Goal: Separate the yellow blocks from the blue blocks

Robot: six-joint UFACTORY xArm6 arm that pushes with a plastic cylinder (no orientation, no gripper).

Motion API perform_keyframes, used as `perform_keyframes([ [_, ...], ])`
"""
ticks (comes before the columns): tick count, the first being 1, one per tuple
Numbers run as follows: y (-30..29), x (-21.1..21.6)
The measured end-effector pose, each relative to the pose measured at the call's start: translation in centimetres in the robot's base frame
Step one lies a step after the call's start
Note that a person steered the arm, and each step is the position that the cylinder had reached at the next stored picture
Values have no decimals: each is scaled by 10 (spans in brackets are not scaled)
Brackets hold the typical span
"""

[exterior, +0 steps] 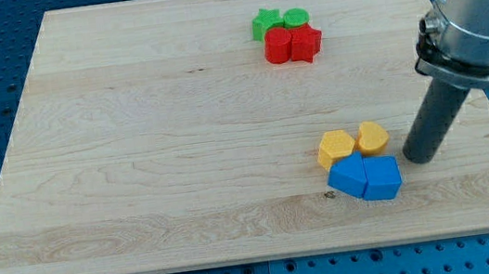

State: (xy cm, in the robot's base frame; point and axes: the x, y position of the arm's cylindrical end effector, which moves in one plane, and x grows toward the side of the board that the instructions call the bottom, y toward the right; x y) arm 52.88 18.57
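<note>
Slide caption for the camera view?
My tip rests right of touching yellow blocks and blue blocks.

Yellow blocks [355, 144], blue blocks [365, 177], red blocks [293, 44], green blocks [277, 22].

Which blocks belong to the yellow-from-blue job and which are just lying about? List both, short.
Job:
- yellow hexagon block
- yellow heart-like block
- two blue blocks, touching the yellows from the view's bottom
- my tip, just to the view's right of this cluster

Lying about, near the view's top:
- green star block
- green round block
- two red blocks
</note>
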Motion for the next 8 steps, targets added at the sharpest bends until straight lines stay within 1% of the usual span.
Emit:
perform_keyframes([
  [1,-8,-13],
  [3,-15,-13],
  [4,-50,-13],
  [7,-193,-3],
  [8,-199,-15],
])
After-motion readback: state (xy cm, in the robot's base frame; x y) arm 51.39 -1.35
